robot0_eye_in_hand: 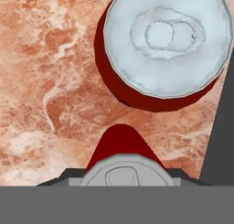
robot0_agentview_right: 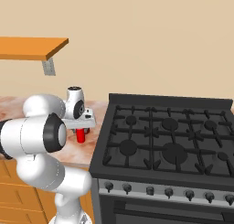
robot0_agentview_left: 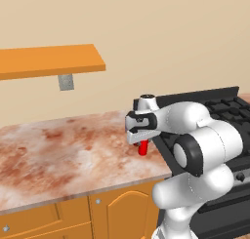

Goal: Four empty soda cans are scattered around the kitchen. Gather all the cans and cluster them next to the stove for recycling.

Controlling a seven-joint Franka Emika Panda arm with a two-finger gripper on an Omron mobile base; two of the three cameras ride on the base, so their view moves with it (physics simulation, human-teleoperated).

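My gripper point(robot0_agentview_left: 141, 141) hangs just above the marble counter point(robot0_agentview_left: 58, 150), close to the left edge of the stove point(robot0_agentview_right: 169, 141), and is shut on a red soda can point(robot0_agentview_left: 143, 148) that points down from it. From the right base view the same can point(robot0_agentview_right: 81, 136) shows under the gripper point(robot0_agentview_right: 81, 129). In the hand view the held can point(robot0_eye_in_hand: 119, 143) sits between the dark fingertips point(robot0_eye_in_hand: 64, 176) of the gripper point(robot0_eye_in_hand: 121, 173). A second red can point(robot0_eye_in_hand: 167, 40) with a silvery top stands upright on the counter just beyond it. The stove's dark side point(robot0_eye_in_hand: 224, 127) runs along the right.
An orange wall shelf point(robot0_agentview_left: 49, 61) hangs over the counter's left part. Orange cabinet doors point(robot0_agentview_left: 122, 209) sit under the counter. The stove has black grates point(robot0_agentview_right: 183, 131) and a row of knobs point(robot0_agentview_right: 169, 191) along its front.
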